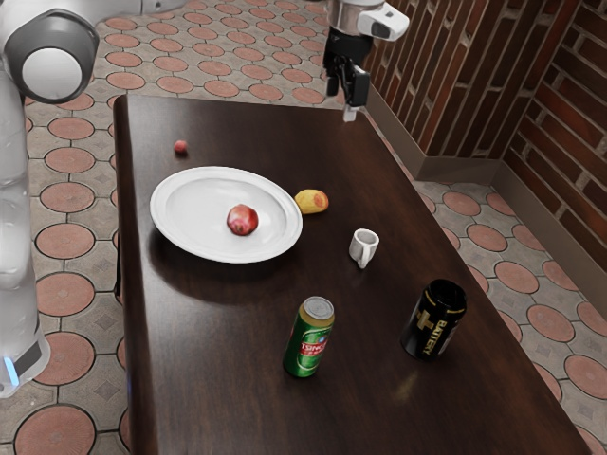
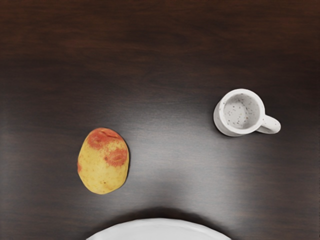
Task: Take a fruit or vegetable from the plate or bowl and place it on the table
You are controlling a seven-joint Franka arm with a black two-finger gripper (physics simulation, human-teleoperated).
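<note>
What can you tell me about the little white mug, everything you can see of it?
The mug is small, white and rounded, flecked with dark specks inside, and looks like glazed ceramic. It has one handle, which points away from the yellow-and-red fruit. It stands upright on the dark wooden table, mouth up and empty, between that fruit and the black can. Only the table touches it.

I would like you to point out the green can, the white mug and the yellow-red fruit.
Green can (image 1: 308,343): exterior view, on its printed side.
White mug (image 2: 225,121): wrist view, on its outer wall.
Yellow-red fruit (image 2: 102,167): wrist view, on its skin.
</note>
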